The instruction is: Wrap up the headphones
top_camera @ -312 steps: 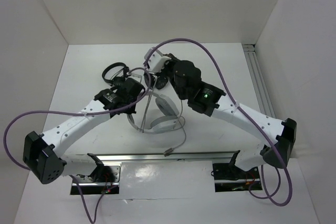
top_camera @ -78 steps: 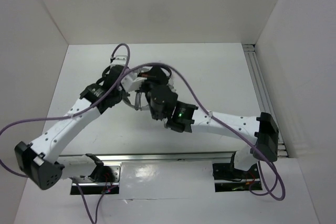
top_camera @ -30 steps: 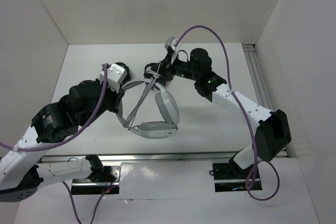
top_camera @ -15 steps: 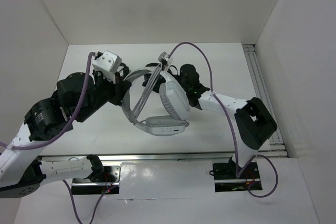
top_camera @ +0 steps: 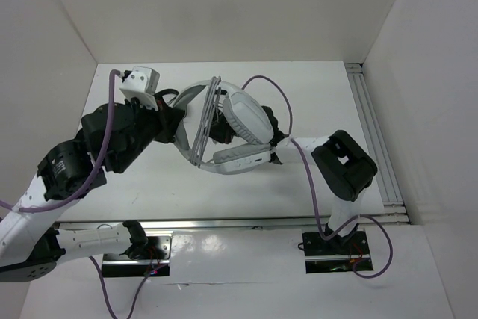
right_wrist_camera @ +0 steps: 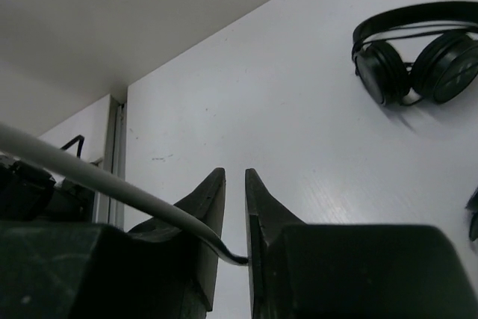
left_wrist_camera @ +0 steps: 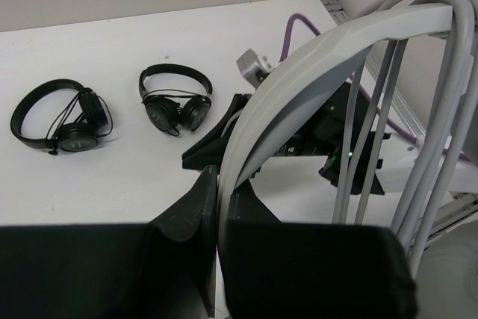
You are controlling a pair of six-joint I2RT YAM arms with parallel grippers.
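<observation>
The large grey-white headphones [top_camera: 240,121] hang in the air over the middle of the table, with the thin grey cable [top_camera: 203,121] running in several strands across the band. My left gripper [top_camera: 179,121] is shut on the wide band [left_wrist_camera: 299,72]; in the left wrist view the gripper [left_wrist_camera: 222,177] has the band pinched between its jaws. My right gripper [top_camera: 220,131] sits mostly hidden under the ear cups. In the right wrist view the gripper [right_wrist_camera: 234,173] has its jaws nearly closed, the cable [right_wrist_camera: 89,173] lying loose low between them.
Two small black headphones [left_wrist_camera: 60,117] [left_wrist_camera: 175,98] lie on the white table behind the work area; one also shows in the right wrist view [right_wrist_camera: 418,50]. A metal rail [top_camera: 370,125] runs along the right edge. White walls close in the back and sides.
The headphones have risen and turned, with the cups now higher and nearer the table's middle. My right arm has folded back, bringing its wrist under the cups. My left gripper has kept the band.
</observation>
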